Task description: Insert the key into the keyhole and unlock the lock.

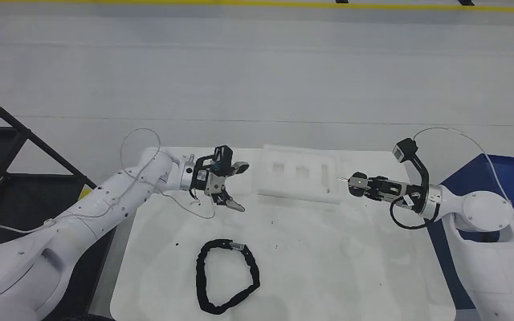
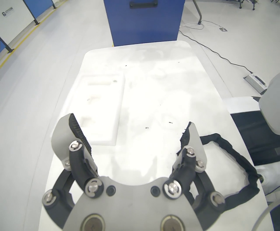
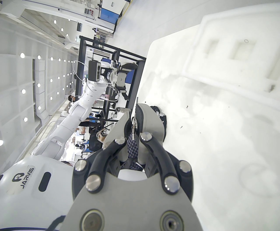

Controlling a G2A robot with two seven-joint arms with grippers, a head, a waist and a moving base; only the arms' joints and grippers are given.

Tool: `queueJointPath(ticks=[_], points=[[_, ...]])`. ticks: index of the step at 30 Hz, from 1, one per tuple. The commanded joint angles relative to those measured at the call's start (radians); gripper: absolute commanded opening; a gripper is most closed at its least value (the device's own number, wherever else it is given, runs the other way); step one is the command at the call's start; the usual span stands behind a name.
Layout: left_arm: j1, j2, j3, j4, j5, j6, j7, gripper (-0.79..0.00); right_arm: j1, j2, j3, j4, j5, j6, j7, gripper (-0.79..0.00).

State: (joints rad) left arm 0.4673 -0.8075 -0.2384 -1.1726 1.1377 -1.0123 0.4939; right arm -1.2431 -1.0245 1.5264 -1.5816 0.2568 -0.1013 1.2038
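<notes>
A black fabric-covered chain lock (image 1: 228, 275) lies in a loop on the white table (image 1: 337, 265) near its front edge, with a small metal lock body at the loop's top. Part of the loop (image 2: 236, 157) shows beside my left gripper (image 2: 131, 131). My left gripper (image 1: 233, 186) hovers open and empty above the table, behind the loop. My right gripper (image 1: 351, 183) hangs over the table's right side, shut on a small metal key (image 3: 133, 123) whose thin blade points toward the foam tray.
A white foam tray (image 1: 301, 173) with several rectangular recesses sits at the back middle of the table; the same foam tray (image 2: 98, 105) lies ahead of the left gripper. A blue cabinet (image 2: 143, 20) stands past the table's right end. A black frame stands at the table's left side.
</notes>
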Motion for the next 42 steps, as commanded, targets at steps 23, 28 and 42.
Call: queueJointPath(ticks=[23,28,42], points=[[0.080,-0.053,0.068,0.135,0.421,0.000,0.191,0.000,0.000,0.000,0.000,0.000,0.000,0.000,0.000,-0.785],[0.080,-0.053,0.068,0.135,0.421,0.000,0.191,0.000,0.000,0.000,0.000,0.000,0.000,0.000,0.000,-0.785],[0.118,-0.043,0.045,0.125,0.382,0.027,0.223,0.000,0.000,0.000,0.000,0.000,0.000,0.000,0.000,-0.785]])
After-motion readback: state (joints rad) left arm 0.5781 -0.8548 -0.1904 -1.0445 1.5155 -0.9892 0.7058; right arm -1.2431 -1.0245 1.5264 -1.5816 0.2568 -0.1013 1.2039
